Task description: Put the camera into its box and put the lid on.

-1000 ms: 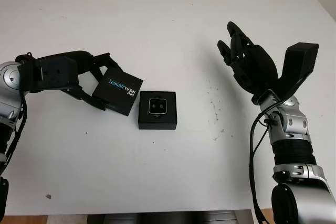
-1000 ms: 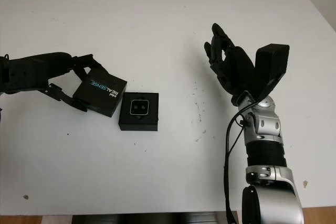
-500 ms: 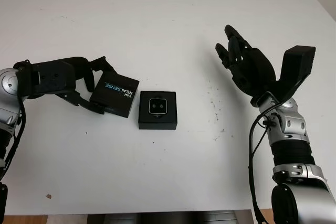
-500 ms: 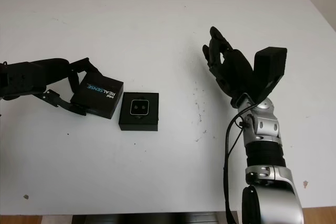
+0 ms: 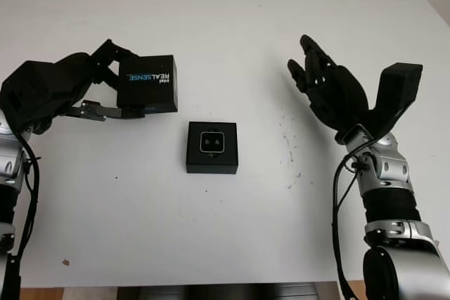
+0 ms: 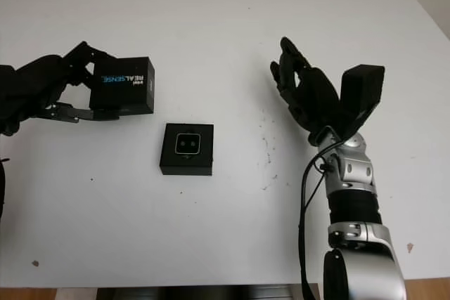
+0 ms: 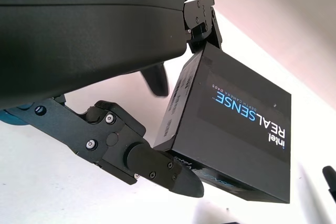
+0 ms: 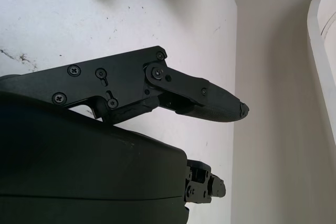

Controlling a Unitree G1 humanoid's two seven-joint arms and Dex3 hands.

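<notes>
Camera (image 5: 211,142) is already seated in the box base (image 5: 211,164), mid-surface — so you're on the lid step. Left hand (image 5: 98,93) is clamped on the Intel RealSense lid (image 5: 148,83), lifted off the white surface (image 5: 225,33) and sitting up and to the left of the base, well apart from it. Fingers (image 7: 157,169) pinch the lid by its side walls, printed face towards the head camera.

Right hand (image 5: 327,89) is raised over the right side of the surface, open and idle, holding nothing.

Next move, as I read it: carry the lid over the base, square its edges to the base's, lower it straight down. The lid looks slightly rotated relative to the base, so expect to correct yaw before you descend.

What you can't confirm from here:
- the lid's open underside — hidden, so no check on anything inside it
- how deep the camera sits in the base; only its front face shows
- whether the lid is level or tipped towards you — hard to judge
</notes>
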